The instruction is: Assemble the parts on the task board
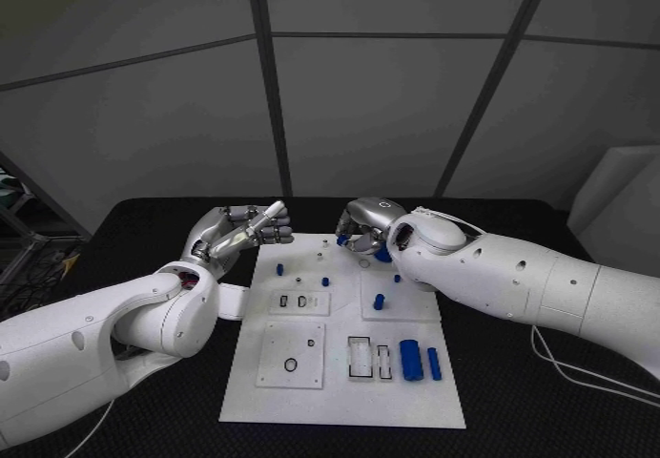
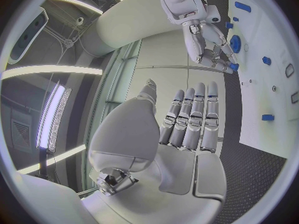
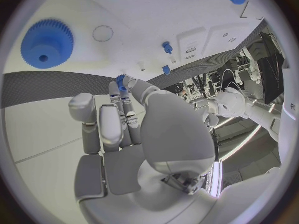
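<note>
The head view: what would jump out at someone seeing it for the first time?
Two silver hands meet at the far end of the white task board. The right hand pinches a small blue gear over that edge, while the left hand hovers empty beside it. A large blue gear lies on the board nearby.

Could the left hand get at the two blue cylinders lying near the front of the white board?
Probably yes. The left hand is open and holds nothing, and the blue cylinders lie uncovered on the task board, with the right hand busy at the far edge.
</note>
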Robot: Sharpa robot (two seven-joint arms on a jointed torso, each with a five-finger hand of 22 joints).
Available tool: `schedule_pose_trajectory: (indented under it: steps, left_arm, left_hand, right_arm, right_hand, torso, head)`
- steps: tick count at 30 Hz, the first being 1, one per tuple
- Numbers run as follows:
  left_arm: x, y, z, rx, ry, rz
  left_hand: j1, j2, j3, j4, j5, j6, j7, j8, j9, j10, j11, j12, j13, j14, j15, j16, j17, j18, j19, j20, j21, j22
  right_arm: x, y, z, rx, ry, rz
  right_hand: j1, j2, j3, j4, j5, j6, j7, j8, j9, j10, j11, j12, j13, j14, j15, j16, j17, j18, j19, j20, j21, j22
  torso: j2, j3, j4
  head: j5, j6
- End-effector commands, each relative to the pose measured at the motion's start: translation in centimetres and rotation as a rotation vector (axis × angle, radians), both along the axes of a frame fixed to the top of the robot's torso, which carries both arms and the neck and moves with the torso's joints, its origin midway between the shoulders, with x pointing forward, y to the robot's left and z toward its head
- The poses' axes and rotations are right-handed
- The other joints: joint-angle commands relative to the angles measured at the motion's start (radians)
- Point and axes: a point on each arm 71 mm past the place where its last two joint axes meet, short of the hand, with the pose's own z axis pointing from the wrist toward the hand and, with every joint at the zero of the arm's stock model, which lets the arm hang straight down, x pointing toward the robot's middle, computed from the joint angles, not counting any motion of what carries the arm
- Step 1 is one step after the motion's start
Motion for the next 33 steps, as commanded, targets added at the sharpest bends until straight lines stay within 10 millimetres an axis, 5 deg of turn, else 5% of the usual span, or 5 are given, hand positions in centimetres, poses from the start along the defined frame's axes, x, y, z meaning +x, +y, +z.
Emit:
schedule_pose_trajectory:
  steps: [1, 13, 33]
  left_arm:
    - [0.0, -0.2, 0.2, -0.003, -0.014, -0.016]
    - [0.0, -0.3, 0.2, -0.004, -0.013, -0.019]
    - [-0.1, -0.4, 0.3, -0.006, -0.012, -0.025]
  left_hand:
    - [-0.004, 0.001, -0.004, 0.001, -0.004, 0.002, 0.006, -0.006, -0.001, 0.000, 0.004, -0.004, -0.001, -0.001, 0.007, -0.005, 0.001, -0.019, 0.006, 0.000, 0.002, -0.001]
    - [-0.004, 0.002, -0.004, 0.001, -0.004, 0.002, 0.007, -0.007, -0.001, -0.001, 0.004, -0.004, -0.001, -0.002, 0.008, -0.007, 0.001, -0.019, 0.005, 0.001, 0.002, -0.001]
    - [-0.004, 0.002, -0.004, 0.001, -0.004, 0.002, 0.007, -0.007, -0.001, -0.001, 0.005, -0.005, -0.001, -0.002, 0.008, -0.007, 0.001, -0.019, 0.005, 0.001, 0.002, -0.002]
  right_arm:
    - [0.3, 0.4, 0.3, 0.027, -0.020, -0.007]
    - [1.1, 1.8, 0.0, 0.022, -0.018, -0.017]
    - [2.0, 2.6, -0.6, -0.012, 0.010, -0.033]
  right_hand:
    - [0.003, -0.005, 0.005, 0.001, -0.006, 0.005, 0.002, 0.004, 0.001, 0.006, -0.001, 0.002, 0.000, 0.029, -0.008, 0.006, 0.001, -0.014, 0.008, -0.001, 0.003, 0.001]
    - [-0.006, -0.008, 0.010, 0.006, -0.003, 0.003, 0.004, 0.000, -0.001, 0.003, 0.001, -0.003, -0.001, 0.030, -0.007, 0.013, 0.007, -0.014, 0.008, 0.000, 0.008, 0.006]
    - [-0.012, -0.009, 0.013, 0.010, -0.001, -0.001, 0.005, -0.004, -0.002, -0.001, 0.002, -0.007, -0.002, 0.029, -0.005, 0.016, 0.009, -0.014, 0.006, 0.002, 0.010, 0.006]
  torso:
    - [0.002, 0.0003, -0.0002]
    - [0.012, -0.0035, 0.0087]
    - [0.013, -0.0039, 0.0070]
  head:
    - [0.005, 0.002]
    - [0.004, 0.002]
    - [0.008, -0.003]
